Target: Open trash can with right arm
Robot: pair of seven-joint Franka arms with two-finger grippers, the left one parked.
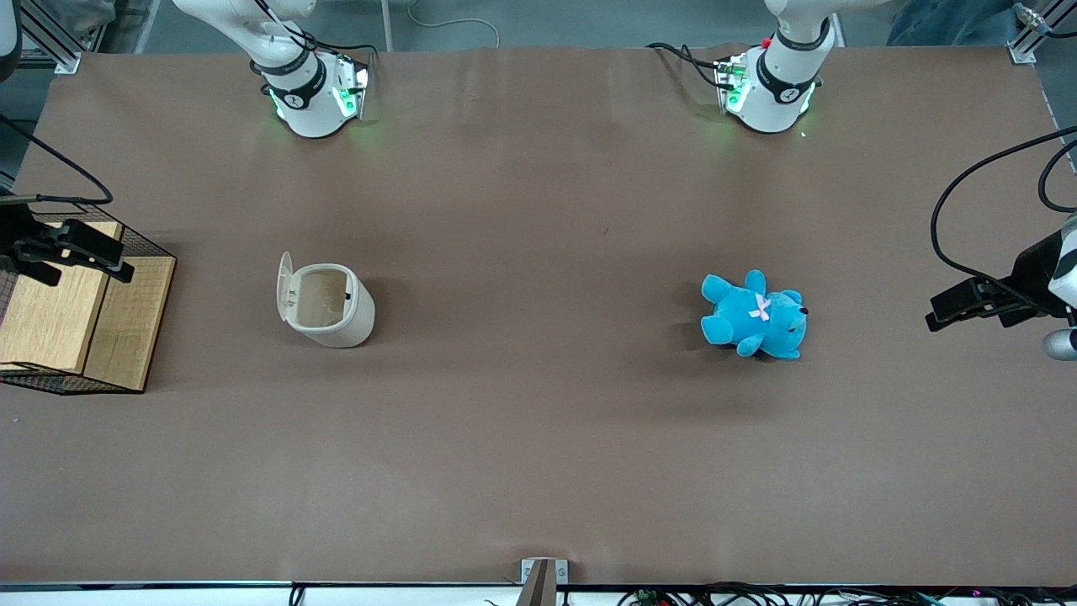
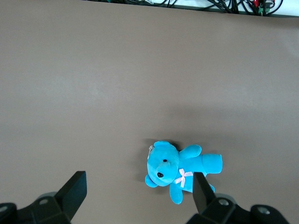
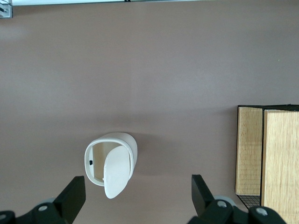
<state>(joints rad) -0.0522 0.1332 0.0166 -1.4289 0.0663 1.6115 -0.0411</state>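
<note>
The cream-white trash can (image 1: 336,324) stands on the brown table, and its flip lid (image 1: 284,288) is raised upright so the tan inside shows. It also shows in the right wrist view (image 3: 126,142), with the lid (image 3: 115,172) swung up over the opening. My right gripper (image 1: 118,257) hangs high up, to the side of the wire-mesh basket toward the working arm's end of the table, well apart from the can. Its fingers stand wide apart and hold nothing (image 3: 137,189).
A wire-mesh basket (image 1: 50,383) with wooden blocks (image 1: 59,307) sits off to the side of the gripper; the blocks also show in the right wrist view (image 3: 280,158). A blue plush bear (image 1: 753,316) lies toward the parked arm's end and shows in the left wrist view (image 2: 180,170).
</note>
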